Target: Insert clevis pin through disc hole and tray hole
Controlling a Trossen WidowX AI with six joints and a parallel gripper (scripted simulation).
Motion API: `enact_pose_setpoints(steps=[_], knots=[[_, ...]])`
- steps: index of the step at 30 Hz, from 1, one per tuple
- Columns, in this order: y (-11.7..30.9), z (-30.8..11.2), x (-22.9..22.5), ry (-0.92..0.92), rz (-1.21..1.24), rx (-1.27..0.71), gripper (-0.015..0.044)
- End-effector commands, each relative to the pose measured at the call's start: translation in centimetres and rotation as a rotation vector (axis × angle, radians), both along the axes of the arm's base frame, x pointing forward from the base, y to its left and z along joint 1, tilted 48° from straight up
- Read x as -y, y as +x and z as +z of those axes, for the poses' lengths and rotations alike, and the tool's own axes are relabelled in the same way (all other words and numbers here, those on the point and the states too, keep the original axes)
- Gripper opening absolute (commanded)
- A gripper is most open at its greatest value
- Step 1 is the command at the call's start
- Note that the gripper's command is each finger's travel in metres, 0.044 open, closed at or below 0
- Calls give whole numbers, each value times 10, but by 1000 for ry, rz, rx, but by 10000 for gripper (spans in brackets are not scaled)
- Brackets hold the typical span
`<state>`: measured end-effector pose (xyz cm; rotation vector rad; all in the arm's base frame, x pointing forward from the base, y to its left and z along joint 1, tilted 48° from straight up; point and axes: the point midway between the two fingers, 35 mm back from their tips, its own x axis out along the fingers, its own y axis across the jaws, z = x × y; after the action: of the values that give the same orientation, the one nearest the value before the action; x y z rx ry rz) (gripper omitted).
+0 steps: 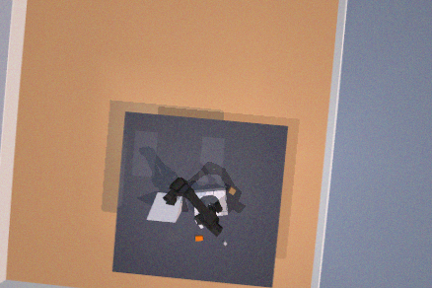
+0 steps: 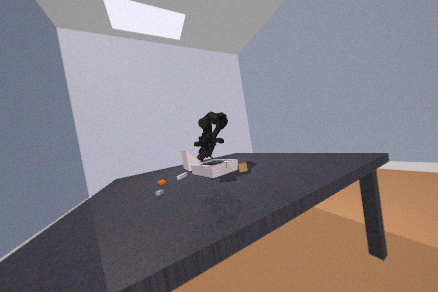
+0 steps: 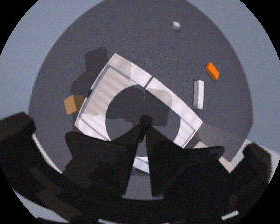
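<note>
A: What container, and what inside?

B: A pale rimmed tray, right at the middle of the wrist view; inside, the wide disc, lying flat.

A: And the surface, the room?

B: A dark square table, over an orange-brown floor; blue-grey walls, a bright ceiling panel at upper left in the exterior view; near the tray, an orange block, a white bar, a tan block.

A: And the disc's look?

B: Round, smooth, largely dark grey with paler patches toward the edge in the wrist view.

A: The pin?

B: Pinched between the fingertips of the gripper; a small dark round end of the pin visible, in front of the disc's middle in the wrist view; too dark to tell whether in the hole.
</note>
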<state>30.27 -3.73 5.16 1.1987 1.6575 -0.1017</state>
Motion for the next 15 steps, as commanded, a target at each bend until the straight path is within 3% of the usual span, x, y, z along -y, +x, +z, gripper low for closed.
enact_pose_setpoints(steps=[1,15], knots=[[-1,2,-1,-46,-24,28,0],[-7,5,-6,-226,-138,145,0]])
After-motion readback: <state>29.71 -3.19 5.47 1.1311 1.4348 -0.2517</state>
